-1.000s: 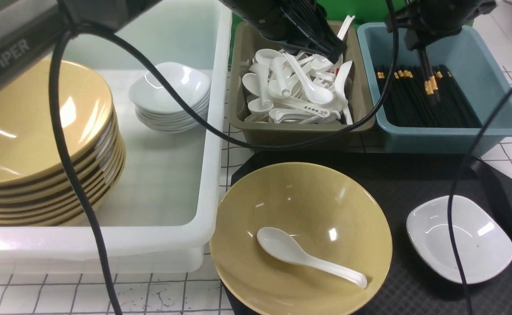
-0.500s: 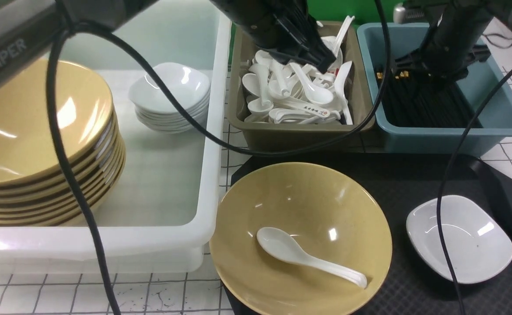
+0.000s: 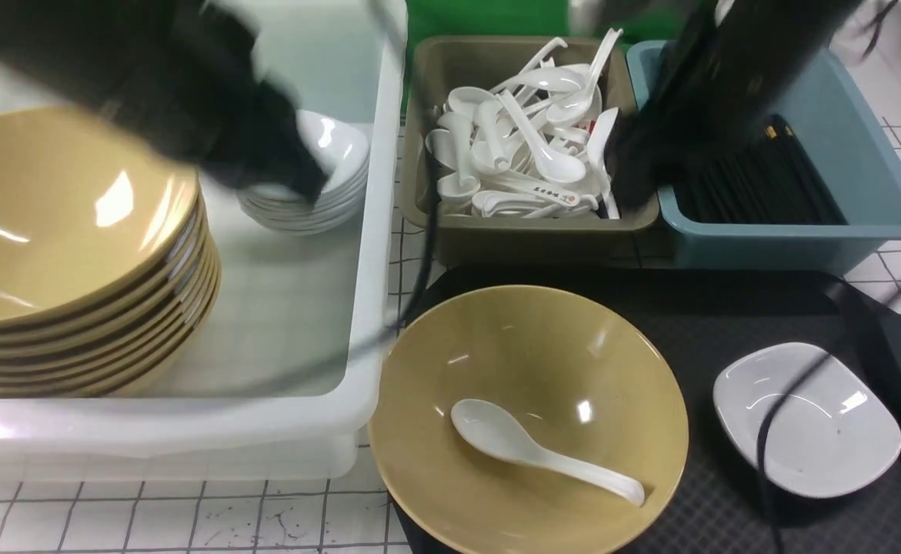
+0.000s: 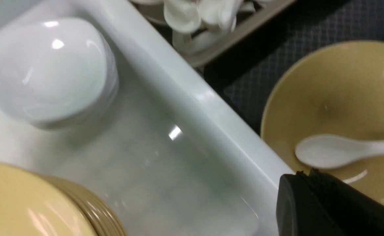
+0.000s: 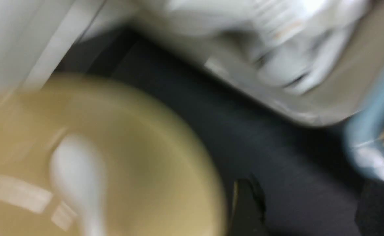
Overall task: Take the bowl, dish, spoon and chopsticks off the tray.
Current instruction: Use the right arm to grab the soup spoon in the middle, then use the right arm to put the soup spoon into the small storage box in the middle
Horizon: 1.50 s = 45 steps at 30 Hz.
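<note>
**A:** The bowl (image 3: pixel 558 346) is on the tray (image 3: pixel 727 323) with the spoon (image 3: pixel 542 458) lying inside it, scoop to the left. Which step would you say this is?

**B:** Between steps, I think. I see no chopsticks on the tray. The only ones in view lie in the blue bin (image 3: pixel 865 154), beyond the bowl and to its right, so that item looks done. Chopsticks (image 3: pixel 765 192) fill that bin, and I can't pick out one pair. The bowl, the spoon and the dish (image 3: pixel 808 419) are left. The dish sits to the right of the bowl, apart from it.

**A:** And the next move?

**B:** Probably the spoon. It has to come out before the bowl can go on the stack of yellow bowls (image 3: pixel 58 231) in the white bin (image 3: pixel 373 231), just left of the bowl. The handle is short, thick and glossy and lies flat against the sloping wall, so it needs a low, careful pinch. From there it goes to the olive bin (image 3: pixel 527 238) straight beyond the bowl.

**A:** What are the grippers doing, left one first?

**B:** The left gripper (image 4: pixel 305 172) is over the white bin, left of the bowl and beside the stack of white dishes (image 3: pixel 327 192). Its fingers are pressed together with nothing in them. The front view smears it badly.

**A:** And the right?

**B:** The right gripper (image 5: pixel 310 196) hangs beyond the bowl, roughly where the olive and blue bins meet. It is blurred too, but its wrist view shows two dark fingers spread wide apart. Only bare tray shows between them, so it is holding and touching nothing.
</note>
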### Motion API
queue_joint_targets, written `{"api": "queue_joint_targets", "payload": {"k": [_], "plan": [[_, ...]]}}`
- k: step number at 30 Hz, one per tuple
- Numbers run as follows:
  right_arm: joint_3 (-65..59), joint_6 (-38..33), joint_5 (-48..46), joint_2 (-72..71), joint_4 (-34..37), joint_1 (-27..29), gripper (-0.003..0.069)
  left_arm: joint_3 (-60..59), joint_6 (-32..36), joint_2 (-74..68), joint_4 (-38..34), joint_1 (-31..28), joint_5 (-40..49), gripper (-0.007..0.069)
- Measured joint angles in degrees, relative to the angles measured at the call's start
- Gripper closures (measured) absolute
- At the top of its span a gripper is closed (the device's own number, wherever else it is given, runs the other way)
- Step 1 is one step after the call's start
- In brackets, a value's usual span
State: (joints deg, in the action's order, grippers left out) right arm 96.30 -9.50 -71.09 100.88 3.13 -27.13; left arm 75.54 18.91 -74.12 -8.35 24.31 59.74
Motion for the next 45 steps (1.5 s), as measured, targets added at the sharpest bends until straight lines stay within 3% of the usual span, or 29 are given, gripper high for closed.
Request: {"api": "queue_joint_targets", "payload": {"k": [7,13,24,27,29,31,38,45], "plan": [[-11.3,-9.4,0.0,-1.8,0.3,-13.2,0.0189,-16.8,6.1,9.5,-5.5,0.0,-6.5,0.0638],[-11.9,-15.1,0.7,1.6,0.3,-17.2,0.0189,-21.1,9.7,10.2,-9.5,0.0,-7.4,0.0638],[-11.9,-16.3,1.9,12.2,-2.1,-17.3,0.0204,-21.3,10.1,10.3,-11.5,0.0,-7.7,0.0638],[-11.9,-16.3,1.9,12.6,-2.1,-17.3,0.0277,-21.3,10.1,10.3,-11.6,0.0,-7.9,0.0638],[-11.1,-15.9,1.7,12.6,-2.4,-17.3,0.0419,-21.3,9.7,10.2,-11.6,0.0,-9.6,0.0638],[-9.8,-15.1,1.5,12.2,-2.7,-17.3,0.0501,-20.6,8.8,9.8,-11.6,0.0,-10.8,0.0638],[-0.9,-11.5,1.1,9.5,-7.7,-15.6,0.0495,-9.0,5.4,3.4,-11.0,-5.5,-9.4,0.0638],[11.4,-7.3,6.4,9.9,-11.6,-7.6,0.0495,2.1,5.4,-5.7,-13.3,-11.3,-7.7,0.0638]]}}
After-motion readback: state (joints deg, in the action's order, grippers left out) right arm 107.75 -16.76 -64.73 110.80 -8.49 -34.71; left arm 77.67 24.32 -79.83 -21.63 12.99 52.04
